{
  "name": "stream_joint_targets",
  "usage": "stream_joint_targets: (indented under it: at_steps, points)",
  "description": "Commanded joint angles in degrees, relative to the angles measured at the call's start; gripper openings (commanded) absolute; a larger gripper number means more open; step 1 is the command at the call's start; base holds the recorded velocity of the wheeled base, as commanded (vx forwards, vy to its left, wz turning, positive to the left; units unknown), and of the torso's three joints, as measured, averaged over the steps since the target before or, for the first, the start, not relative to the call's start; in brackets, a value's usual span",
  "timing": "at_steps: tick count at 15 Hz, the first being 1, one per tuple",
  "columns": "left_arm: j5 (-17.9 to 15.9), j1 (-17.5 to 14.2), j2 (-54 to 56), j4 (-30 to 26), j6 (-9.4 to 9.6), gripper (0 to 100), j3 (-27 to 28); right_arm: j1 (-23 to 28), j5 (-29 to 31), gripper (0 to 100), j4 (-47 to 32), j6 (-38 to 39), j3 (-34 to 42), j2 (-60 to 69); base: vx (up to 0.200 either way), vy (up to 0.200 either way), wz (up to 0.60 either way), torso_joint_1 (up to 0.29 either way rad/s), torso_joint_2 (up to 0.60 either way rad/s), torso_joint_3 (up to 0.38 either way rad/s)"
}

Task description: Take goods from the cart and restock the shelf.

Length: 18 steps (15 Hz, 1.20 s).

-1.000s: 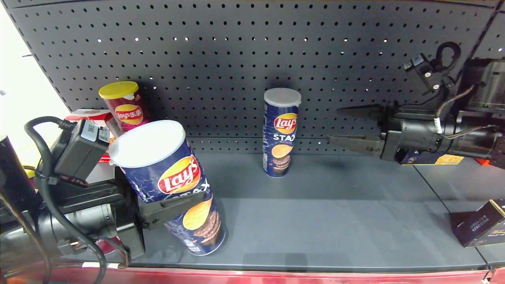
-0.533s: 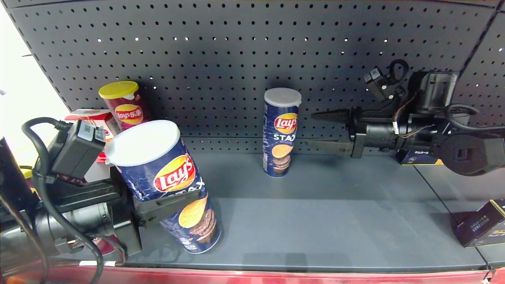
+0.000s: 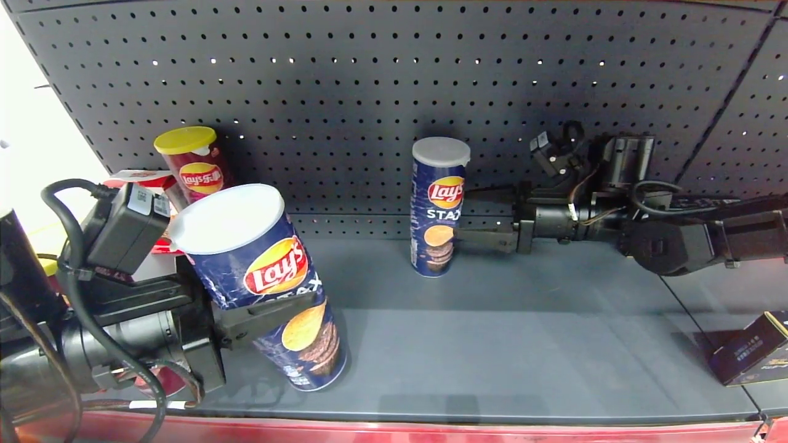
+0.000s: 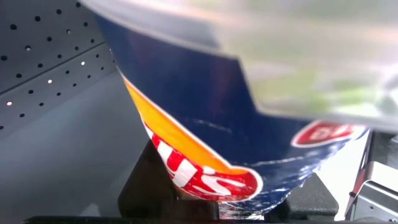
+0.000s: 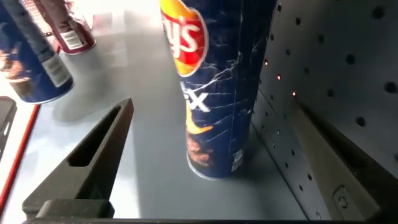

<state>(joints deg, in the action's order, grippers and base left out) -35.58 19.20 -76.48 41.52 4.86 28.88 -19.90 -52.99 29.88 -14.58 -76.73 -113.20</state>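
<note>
Both arms are matte black. The left arm (image 3: 92, 351), at the lower left of the frame, has a thick round wrist, a boxy camera module (image 3: 126, 227) with a white sticker, and a fat black cable (image 3: 69, 258) looping past it. The right arm (image 3: 677, 243), at mid right, is slimmer and carries thin wires (image 3: 582, 181) and a small bracketed camera (image 3: 548, 154). The left gripper (image 3: 271, 277) and right gripper (image 3: 468, 212) have flat, tapering black fingers.

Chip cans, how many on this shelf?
3: tilted blue can in the left gripper; upright blue can mid-back; maroon can back left. More may hide behind the arm.
</note>
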Motion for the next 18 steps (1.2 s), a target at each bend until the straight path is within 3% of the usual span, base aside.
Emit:
stream_joint_targets:
  at_steps: [1,17,18]
  points:
    - [-0.01,-0.04,-0.51,0.05,-0.03,0,0.12,-0.76,-0.01,100,0.00,-0.01,-2.20,-3.25,0.000,0.000,0.00,0.000,0.00,0.000]
    - [-0.01,-0.22,-2.09,0.14,0.06,0,0.48,-4.10,0.43,100,0.18,0.17,-13.36,-14.33,0.000,0.000,0.00,0.000,0.00,0.000]
    - [-0.01,-0.22,-2.09,0.14,0.06,0,0.39,-4.10,0.17,0,0.44,-0.01,-13.36,-14.77,0.000,0.000,0.00,0.000,0.00,0.000]
